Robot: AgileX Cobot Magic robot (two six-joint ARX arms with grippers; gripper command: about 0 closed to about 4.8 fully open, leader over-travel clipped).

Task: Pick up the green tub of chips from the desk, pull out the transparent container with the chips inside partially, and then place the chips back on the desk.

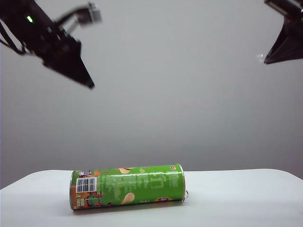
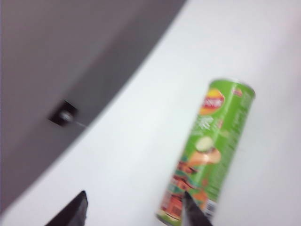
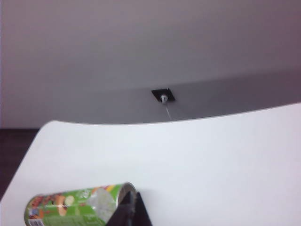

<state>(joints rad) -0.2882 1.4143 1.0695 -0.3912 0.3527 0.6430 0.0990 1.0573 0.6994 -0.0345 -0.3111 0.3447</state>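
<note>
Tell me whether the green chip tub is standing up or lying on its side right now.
Lying on its side. The green tub of chips rests lengthwise on the desk, and neither the left gripper nor the right gripper touches it.

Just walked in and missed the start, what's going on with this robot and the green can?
The can isn't being held yet. The green tub of chips lies on its side on the desk, still closed, with no clear tray showing. Both arms are up in the air above it: the left gripper over the left side with its jaws apart, the right gripper high on the right, shut on a thin, clear piece. The pickup is just beginning.
</note>
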